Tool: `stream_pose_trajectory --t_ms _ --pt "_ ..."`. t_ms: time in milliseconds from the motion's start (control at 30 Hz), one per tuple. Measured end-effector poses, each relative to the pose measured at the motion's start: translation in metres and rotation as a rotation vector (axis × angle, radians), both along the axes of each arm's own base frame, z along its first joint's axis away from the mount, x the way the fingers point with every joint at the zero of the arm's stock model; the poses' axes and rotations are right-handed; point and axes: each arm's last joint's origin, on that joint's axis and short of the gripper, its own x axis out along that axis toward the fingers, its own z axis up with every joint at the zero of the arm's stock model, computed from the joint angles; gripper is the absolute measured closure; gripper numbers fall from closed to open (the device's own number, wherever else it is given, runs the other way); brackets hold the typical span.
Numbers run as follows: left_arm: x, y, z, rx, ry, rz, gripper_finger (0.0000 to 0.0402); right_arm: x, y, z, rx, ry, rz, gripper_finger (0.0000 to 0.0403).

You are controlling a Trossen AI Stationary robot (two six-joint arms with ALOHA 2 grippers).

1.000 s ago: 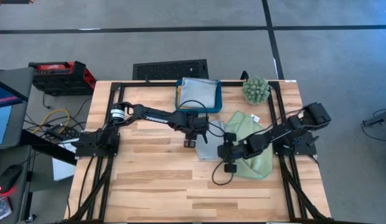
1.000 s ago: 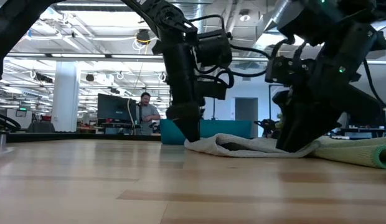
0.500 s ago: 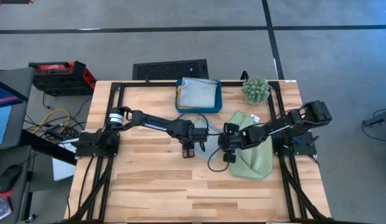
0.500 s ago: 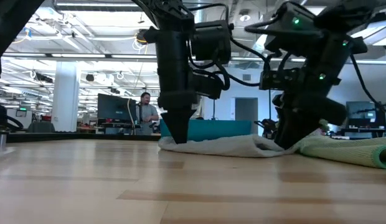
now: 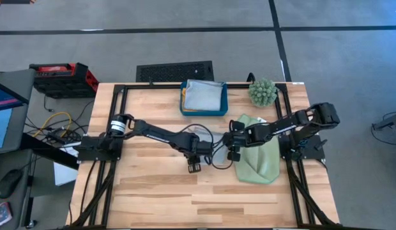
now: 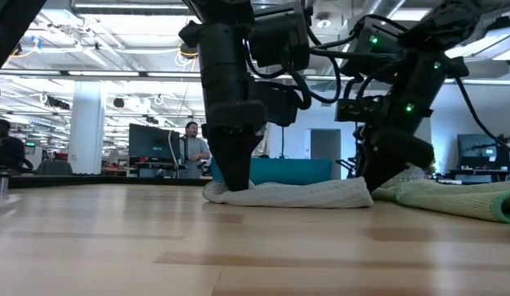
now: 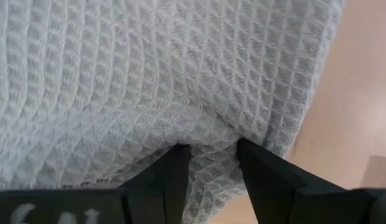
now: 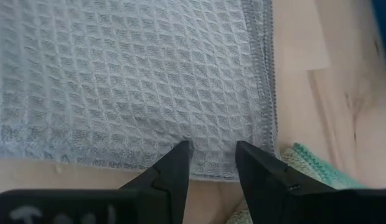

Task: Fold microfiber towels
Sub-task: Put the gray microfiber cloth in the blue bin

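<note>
Both grippers, left (image 7: 210, 155) and right (image 8: 211, 152), are part open at opposite edges of the grey towel (image 6: 288, 194), which lies rumpled on the table (image 5: 153, 198) for folding.

Both tools (image 5: 194, 167) (image 5: 232, 155) on (probably grey) towel (image 5: 214, 151)

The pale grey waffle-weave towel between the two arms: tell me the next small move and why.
Probably spread the towel on across. The left end effector is part open on a bunched fold of the pale grey waffle-weave towel, and the right end effector is part open over its flat edge beside the light green towel. The cloth lies low and rumpled on the wooden table, so the fold looks unfinished.
</note>
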Motion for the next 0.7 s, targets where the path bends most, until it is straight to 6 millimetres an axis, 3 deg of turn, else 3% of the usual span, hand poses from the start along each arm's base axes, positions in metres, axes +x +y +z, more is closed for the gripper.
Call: stream_pose_trajectory --t_ms 200,400,533,700 --pt "0.005 -0.006 0.015 -0.021 -0.005 -0.020 0.0265 -0.003 0.005 0.008 -0.002 -0.019 0.028 0.0249" --pt "0.009 -0.004 0.060 -0.001 -0.133 -0.078 0.0265 -0.011 0.008 0.035 0.032 -0.118 -0.009 0.0249" --pt "0.005 0.001 0.070 0.034 -0.149 -0.062 0.0265 -0.017 -0.001 0.045 0.113 -0.152 -0.133 0.0249" --pt "0.002 0.006 0.073 0.042 -0.120 -0.047 0.0265 -0.016 -0.019 0.042 0.296 -0.138 -0.213 0.0249"
